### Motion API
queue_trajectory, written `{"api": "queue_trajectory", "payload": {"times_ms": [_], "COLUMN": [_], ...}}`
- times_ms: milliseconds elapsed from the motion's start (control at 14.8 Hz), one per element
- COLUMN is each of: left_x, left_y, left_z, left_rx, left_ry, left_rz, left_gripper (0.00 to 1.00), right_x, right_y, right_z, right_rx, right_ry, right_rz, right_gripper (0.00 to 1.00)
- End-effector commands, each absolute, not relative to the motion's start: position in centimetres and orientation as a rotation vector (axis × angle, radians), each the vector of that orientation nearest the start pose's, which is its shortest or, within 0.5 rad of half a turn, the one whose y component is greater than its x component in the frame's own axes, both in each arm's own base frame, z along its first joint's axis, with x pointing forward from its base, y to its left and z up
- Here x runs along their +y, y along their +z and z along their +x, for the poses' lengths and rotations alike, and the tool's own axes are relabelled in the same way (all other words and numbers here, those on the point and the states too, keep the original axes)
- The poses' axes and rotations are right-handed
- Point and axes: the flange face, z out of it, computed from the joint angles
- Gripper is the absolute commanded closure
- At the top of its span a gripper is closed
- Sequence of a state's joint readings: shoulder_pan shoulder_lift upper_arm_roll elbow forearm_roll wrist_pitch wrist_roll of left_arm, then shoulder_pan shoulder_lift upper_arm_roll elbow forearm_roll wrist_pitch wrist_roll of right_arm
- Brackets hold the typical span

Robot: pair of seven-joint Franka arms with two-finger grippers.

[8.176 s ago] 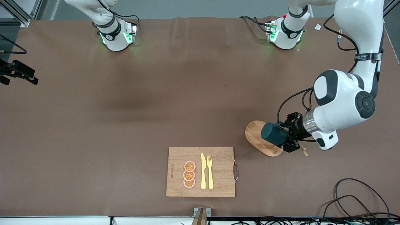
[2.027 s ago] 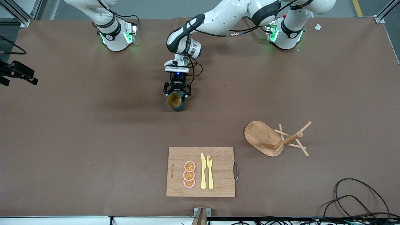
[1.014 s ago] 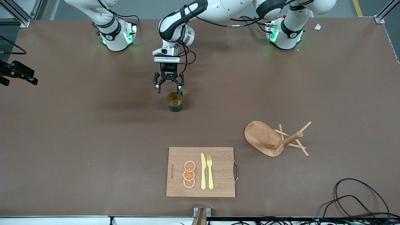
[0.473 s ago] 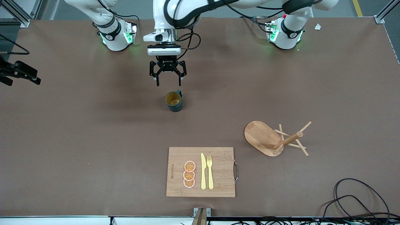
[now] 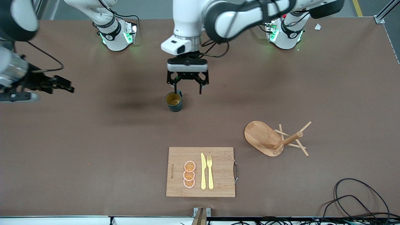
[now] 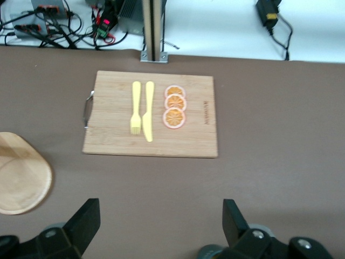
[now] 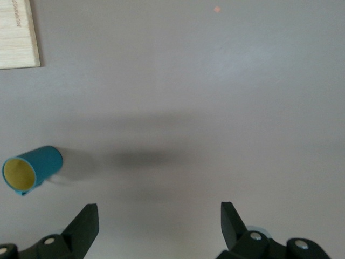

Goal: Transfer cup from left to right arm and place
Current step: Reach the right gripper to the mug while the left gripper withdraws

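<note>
The cup (image 5: 174, 101), a dark teal mug with a tan inside, stands upright on the brown table, free of both grippers. My left gripper (image 5: 187, 91) hangs open in the air over the table just beside the cup, nothing between its fingers. In the left wrist view (image 6: 160, 213) only the cup's rim (image 6: 213, 252) shows, by one finger's base. My right gripper (image 5: 67, 87) is open and empty over the right arm's end of the table, apart from the cup. The right wrist view (image 7: 159, 213) shows the cup (image 7: 32, 170) off to one side.
A wooden cutting board (image 5: 218, 172) with a yellow knife, a fork and orange slices lies nearer to the front camera than the cup. A wooden rack (image 5: 275, 139) with pegs stands toward the left arm's end. Cables (image 5: 359, 200) lie at that end's near corner.
The left gripper has risen away from the standing cup and shifted toward the left arm's end. The right arm has swung in over its end of the table.
</note>
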State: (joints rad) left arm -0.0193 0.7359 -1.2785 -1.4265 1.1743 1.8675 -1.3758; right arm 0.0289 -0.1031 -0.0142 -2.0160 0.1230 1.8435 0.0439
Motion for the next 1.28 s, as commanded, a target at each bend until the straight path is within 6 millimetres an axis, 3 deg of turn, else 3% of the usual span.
{"api": "queue_trajectory", "payload": {"times_ms": [0,135,270,541,676,878,1014,1216], "left_x": [-50.3,-48.2,-47.9,-45.8,-44.1,-42.4,-40.7,-36.4], "left_y": [51.9,51.6,51.9,52.0,51.9,52.2,52.5,53.7], "left_z": [48.4,50.3,50.8,52.6,53.7,55.0,55.8,57.8], "left_rx": [0.007,0.039,0.051,0.076,0.071,0.010,0.050,0.070], "left_ry": [-0.673,-0.604,-0.543,-0.437,-0.380,-0.314,-0.268,-0.199], "left_rz": [-3.171,-3.163,-3.193,-3.203,-3.171,-3.180,-3.179,-3.195], "left_gripper": [0.00,0.00,0.00,0.00,0.00,0.00,0.00,0.00], "right_x": [7.9,11.9,15.1,22.8,24.9,29.9,30.6,31.4], "right_y": [46.8,46.2,44.3,38.8,36.9,31.5,30.2,28.6], "right_z": [47.5,46.9,46.2,44.4,44.4,42.8,42.7,42.1], "right_rx": [0.249,0.346,0.383,0.444,0.455,0.373,0.358,0.377], "right_ry": [0.101,0.095,0.073,-0.033,-0.062,-0.077,-0.115,-0.105], "right_rz": [-3.019,-3.015,-3.016,-2.982,-2.974,-2.992,-3.019,-3.044], "right_gripper": [0.00,0.00,0.00,0.00,0.00,0.00,0.00,0.00]}}
